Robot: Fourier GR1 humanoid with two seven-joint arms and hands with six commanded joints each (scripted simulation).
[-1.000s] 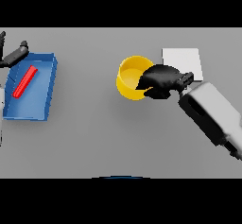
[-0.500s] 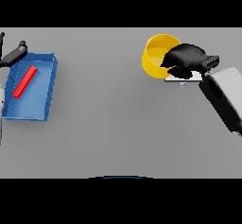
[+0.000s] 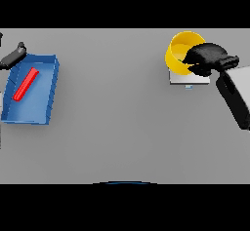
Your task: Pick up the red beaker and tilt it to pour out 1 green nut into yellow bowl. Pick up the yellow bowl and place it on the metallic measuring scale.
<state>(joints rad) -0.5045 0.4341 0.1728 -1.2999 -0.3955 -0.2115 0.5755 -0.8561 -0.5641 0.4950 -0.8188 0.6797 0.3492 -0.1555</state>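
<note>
At the far left edge, the left hand (image 3: 13, 56) hung with fingers relaxed beside a blue tray (image 3: 46, 109) holding the red beaker (image 3: 26, 84). Upper right, the right hand (image 3: 207, 59) gripped the yellow bowl (image 3: 178, 49) over the scale (image 3: 188, 78).

Head view, downward onto table (image 3: 122, 127)

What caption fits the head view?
Right hand holds yellow bowl over the scale; red beaker lies in blue tray.
</note>
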